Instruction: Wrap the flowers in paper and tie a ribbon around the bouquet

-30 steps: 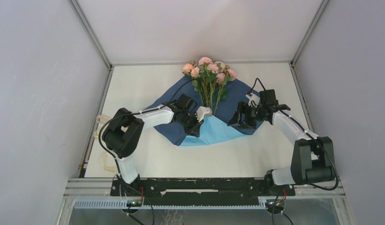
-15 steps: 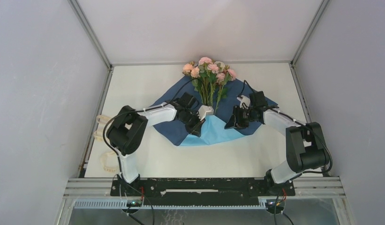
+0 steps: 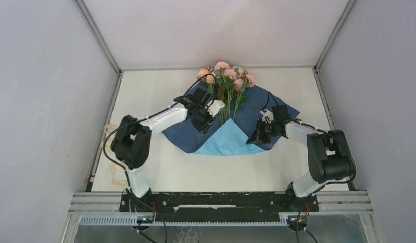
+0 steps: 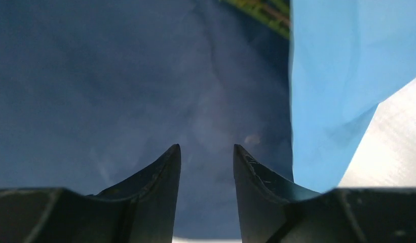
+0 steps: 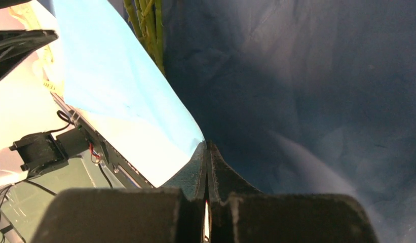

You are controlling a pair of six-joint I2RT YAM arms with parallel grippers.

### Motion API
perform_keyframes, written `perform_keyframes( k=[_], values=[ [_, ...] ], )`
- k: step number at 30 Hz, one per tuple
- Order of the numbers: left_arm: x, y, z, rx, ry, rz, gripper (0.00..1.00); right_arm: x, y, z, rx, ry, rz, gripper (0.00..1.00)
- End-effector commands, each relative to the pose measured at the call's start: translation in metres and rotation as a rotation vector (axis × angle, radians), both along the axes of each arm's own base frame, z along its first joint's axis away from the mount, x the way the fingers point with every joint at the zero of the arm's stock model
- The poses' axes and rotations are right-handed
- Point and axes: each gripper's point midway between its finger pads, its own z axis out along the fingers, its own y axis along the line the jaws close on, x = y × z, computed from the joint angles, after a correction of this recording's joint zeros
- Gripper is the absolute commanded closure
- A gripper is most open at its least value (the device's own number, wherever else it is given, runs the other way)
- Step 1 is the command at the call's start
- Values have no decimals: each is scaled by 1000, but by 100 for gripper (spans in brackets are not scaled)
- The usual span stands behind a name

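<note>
Over the paper [image 3: 184, 135], the left gripper [image 4: 206, 151] has let go, half-open and empty, while the right gripper [image 5: 206, 148] has clamped its edge for folding.

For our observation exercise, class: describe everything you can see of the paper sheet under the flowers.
The paper is a large crinkly sheet flat on the white table, dark navy face up, with the flowers lying on it. Its near corner is folded up toward their stems, showing a light blue triangle. The right gripper is shut at the fold's edge; the left gripper hangs open above the navy.
</note>
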Motion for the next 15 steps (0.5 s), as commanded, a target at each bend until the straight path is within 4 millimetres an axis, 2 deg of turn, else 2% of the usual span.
perform_keyframes(
  k=[1, 4, 6, 7, 8, 10, 12, 13, 15],
  values=[
    [-11, 21, 78, 51, -114, -20, 52, 16, -2, 3, -2, -35, -49, 100],
    [-73, -13, 95, -4, 23, -225, 58, 17, -2, 1, -1, -25, -58, 100],
    [-119, -37, 91, -61, 141, -378, 64, 18, -1, 0, 3, -22, -61, 100],
    [-135, -46, 84, -84, 188, -436, 67, 18, -1, 0, 4, -19, -61, 100],
    [-143, -54, 76, -95, 209, -457, 69, 17, -1, -1, 3, -15, -61, 100],
    [-133, -64, 54, -82, 164, -449, 72, 17, -1, -3, -1, -10, -60, 100],
    [-106, -68, 33, -65, 69, -425, 77, 15, -2, -3, -7, -7, -58, 100],
    [-94, -66, 24, -59, 35, -408, 79, 15, -2, -2, -7, -8, -59, 100],
    [-82, -60, 8, -49, 21, -407, 81, 15, -4, -2, -14, -11, -60, 100]
  ],
)
